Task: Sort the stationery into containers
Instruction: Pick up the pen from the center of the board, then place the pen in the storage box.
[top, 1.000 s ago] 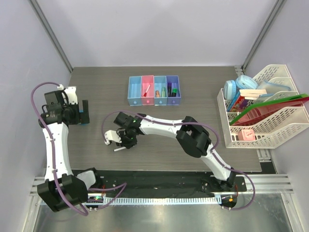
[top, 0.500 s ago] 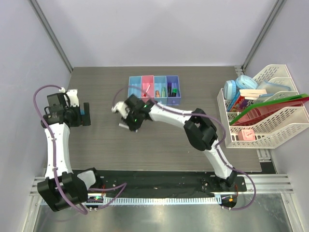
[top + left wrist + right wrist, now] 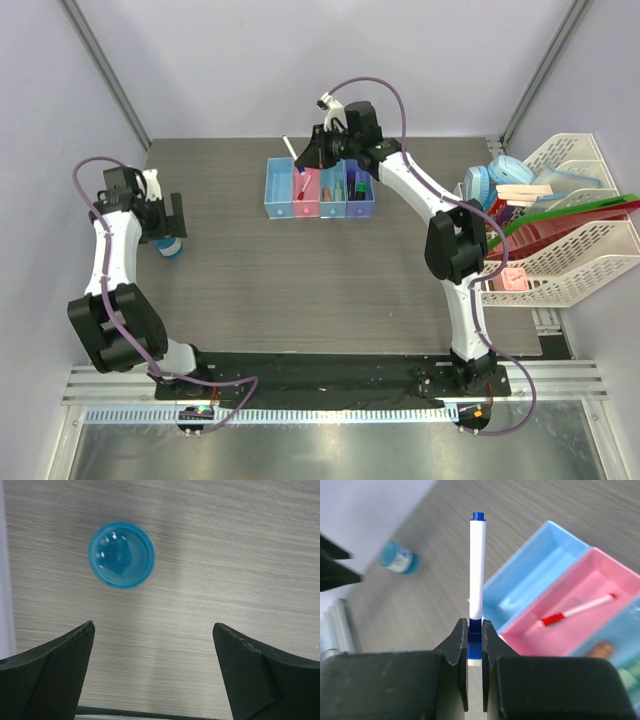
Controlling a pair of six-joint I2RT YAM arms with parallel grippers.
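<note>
**Two hands, one marker held above the bins**

From above, your right hand [image 3: 305, 155] was reaching over the far side of the bins [image 3: 345, 211], clamped on a blue-capped marker [image 3: 291, 148]. The barrel slanted up and away above the back rim of the blue bin [image 3: 280, 196]. You probably carried it that high so it would clear the walls before the drop. Your left hand [image 3: 172, 222] sat well apart, at the left edge of the surface [image 3: 300, 290], just beside the blue jar [image 3: 170, 246].

Through the left wrist camera, the jaws were spread wide with nothing between them. The jar stood upright on the wood ahead, untouched and off toward the left finger. You would have needed to centre on it before closing.

Through the right wrist camera, the two fingers pinched the marker by its cap, with the white barrel standing straight out from them. Below lay the blue bin and the pink bin [image 3: 600, 580], with a red-capped marker [image 3: 577, 608] resting in the pink one. Gripping the cap end left the barrel free to go in first. Which bin you meant could not be told, though the pink one with its marker looked the likelier. That narrow pinch on a long barrel could have let it swing.
</note>
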